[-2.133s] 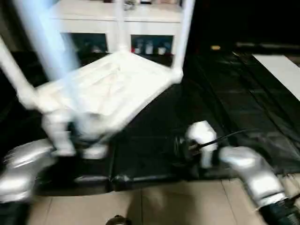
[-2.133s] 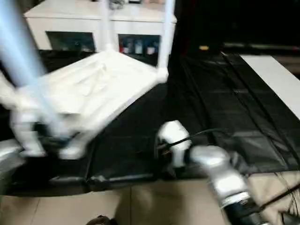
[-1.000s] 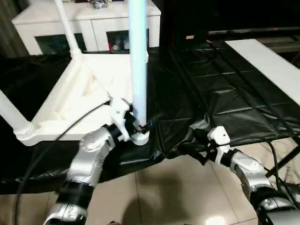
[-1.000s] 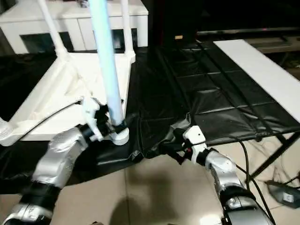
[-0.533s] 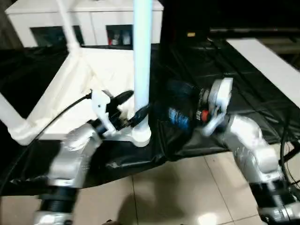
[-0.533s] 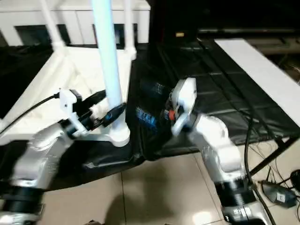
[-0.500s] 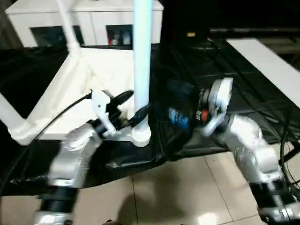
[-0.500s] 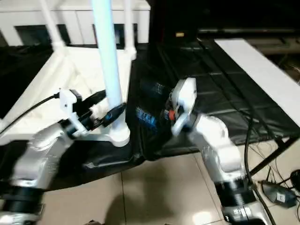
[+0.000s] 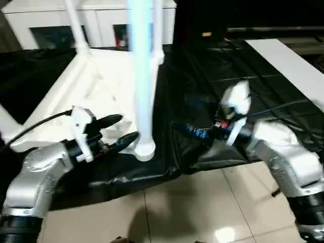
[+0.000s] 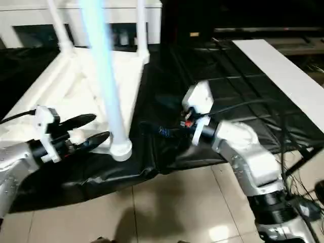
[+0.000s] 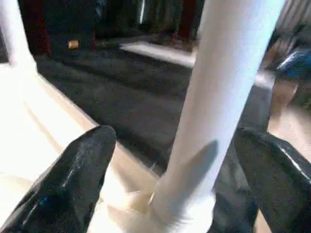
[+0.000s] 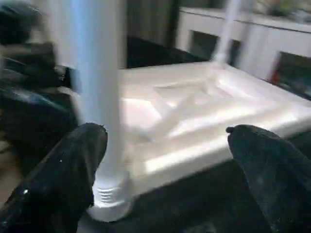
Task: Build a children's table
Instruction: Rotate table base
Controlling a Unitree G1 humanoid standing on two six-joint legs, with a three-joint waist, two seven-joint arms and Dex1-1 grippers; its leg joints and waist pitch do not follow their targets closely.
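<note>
While at table edge (image 9: 126, 174), upturned children's table (image 9: 101, 86), end effectors (image 9: 117, 132) spread.

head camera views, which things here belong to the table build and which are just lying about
Part of the job:
- children's table top, upside down on the work table
- near corner leg, standing in its socket
- far legs
- left end effector, open beside that leg
- right end effector, open

Just lying about:
- black-covered work table
- white cabinet
- white board

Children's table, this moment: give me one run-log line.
children's table: upside down on black work table | near leg: upright in corner socket | left pincer: open, beside socket | right pincer: open, empty
</note>
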